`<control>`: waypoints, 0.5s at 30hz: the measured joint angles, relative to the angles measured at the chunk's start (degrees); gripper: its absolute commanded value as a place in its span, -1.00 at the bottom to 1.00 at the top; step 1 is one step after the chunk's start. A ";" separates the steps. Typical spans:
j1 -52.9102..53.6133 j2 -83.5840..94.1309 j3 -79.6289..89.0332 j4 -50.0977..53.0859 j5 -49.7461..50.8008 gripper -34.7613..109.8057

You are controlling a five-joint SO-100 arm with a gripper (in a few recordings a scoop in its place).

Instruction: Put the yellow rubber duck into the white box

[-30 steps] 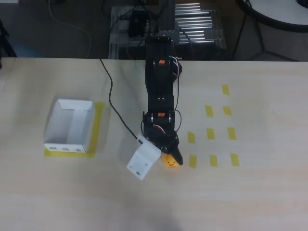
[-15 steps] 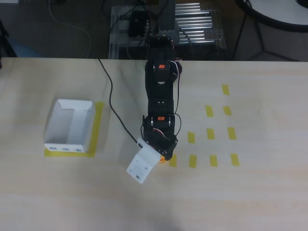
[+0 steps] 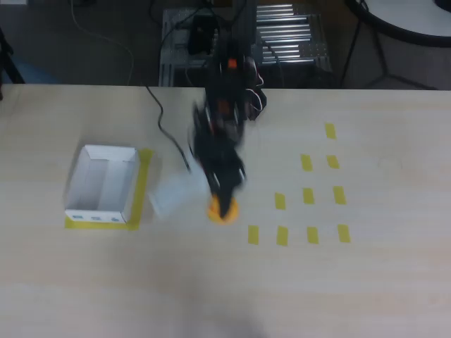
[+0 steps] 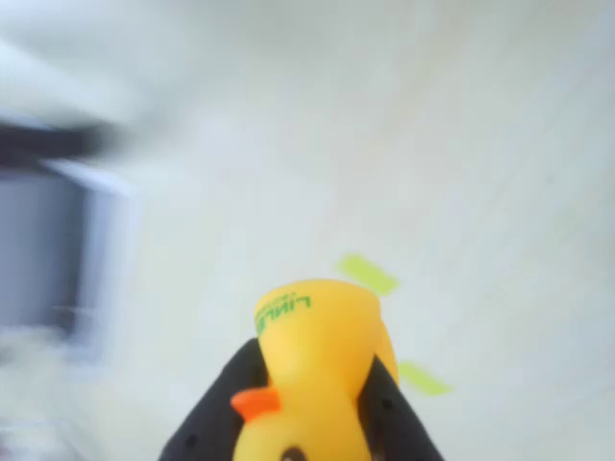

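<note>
The yellow rubber duck [image 3: 223,210] is held at the tip of my black gripper [image 3: 224,204], which is blurred with motion in the overhead view. In the wrist view the duck [image 4: 312,360] sits clamped between the two black fingers [image 4: 216,413], its orange beak toward the camera, well above the table. The white box [image 3: 102,184] stands open on its yellow tape frame at the left, about a box-length left of the duck. My gripper [image 4: 307,423] is shut on the duck.
Several yellow tape strips [image 3: 308,196] lie in rows to the right of the arm. A black cable [image 3: 161,120] runs over the table between the arm and the box. The arm's white plate [image 3: 169,197] shows as a blur beside the gripper.
The arm has lifted the duck off the table and swung it leftward and back, toward the box. The whole arm is now motion-blurred.
</note>
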 measured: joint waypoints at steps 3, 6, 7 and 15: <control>6.86 15.82 7.38 -5.36 5.54 -0.52; 16.00 31.90 20.39 -16.17 10.99 -0.52; 19.07 36.65 25.31 -20.13 12.39 -0.52; 41.66 48.96 51.24 -38.85 16.44 -0.52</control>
